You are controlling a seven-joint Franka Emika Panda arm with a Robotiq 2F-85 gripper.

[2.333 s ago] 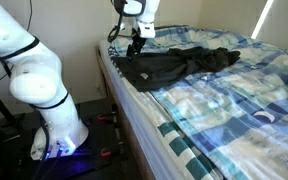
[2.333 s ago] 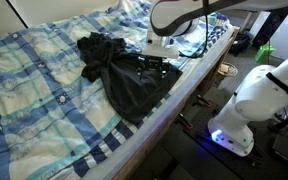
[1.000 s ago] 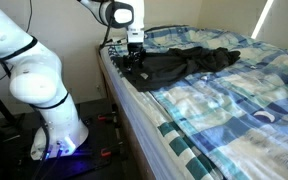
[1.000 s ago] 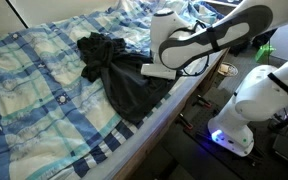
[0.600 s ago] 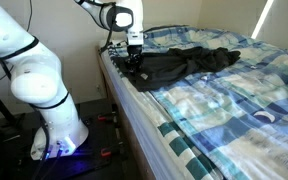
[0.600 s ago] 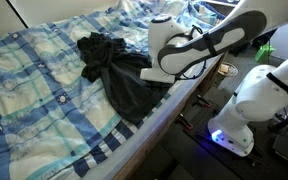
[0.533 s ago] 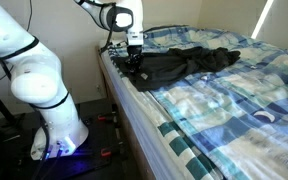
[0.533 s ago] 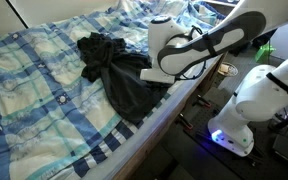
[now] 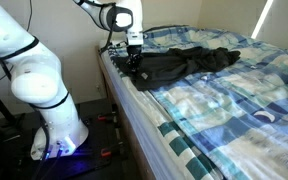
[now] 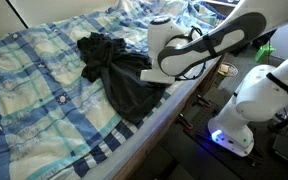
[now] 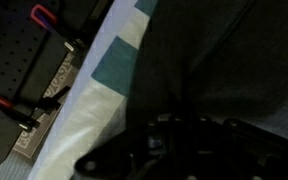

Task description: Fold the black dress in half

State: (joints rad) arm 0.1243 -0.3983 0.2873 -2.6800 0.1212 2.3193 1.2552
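The black dress [image 9: 184, 62] lies crumpled across the blue plaid bed, one end bunched toward the middle [image 10: 96, 52] and the wide skirt [image 10: 129, 90] reaching the bed's edge. My gripper [image 9: 132, 64] is pressed down onto the middle of the skirt's hem near that edge. In the wrist view dark fabric [image 11: 219, 60] fills most of the picture and runs down into the gripper [image 11: 179, 140], whose jaws are closed together on it. My own arm [image 10: 189, 50] hides the gripper in an exterior view.
The blue plaid quilt [image 9: 234, 115] covers the bed, whose white side edge [image 9: 134, 125] drops to a brown wooden frame. The robot's white base [image 9: 64, 140] stands beside the bed. Red-handled clamps [image 11: 44, 15] on a black perforated board lie below the edge.
The arm came down from above the dress to the middle of its hem at the bed edge, and the jaws closed on the fabric. The dress itself has barely moved.
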